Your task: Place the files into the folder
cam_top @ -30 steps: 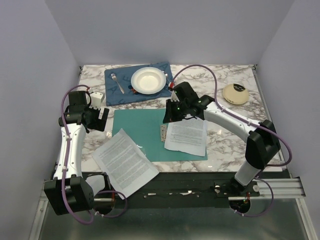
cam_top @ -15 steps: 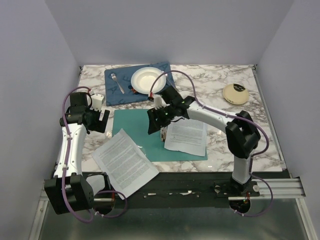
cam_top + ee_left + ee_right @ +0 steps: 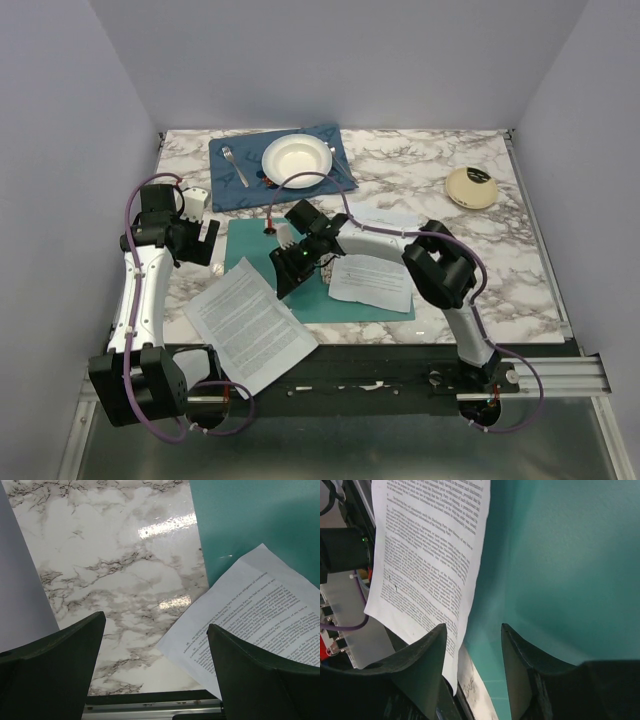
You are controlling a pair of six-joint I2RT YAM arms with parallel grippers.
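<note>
Marble table (image 3: 400,178), teal folder (image 3: 258,245), lilac walls (image 3: 330,60)

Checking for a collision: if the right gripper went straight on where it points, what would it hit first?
Probably the flat teal plastic folder, beside the printed white paper sheet; depth is unclear.

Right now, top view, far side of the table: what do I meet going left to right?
fork → white plate → round tan disc
</note>
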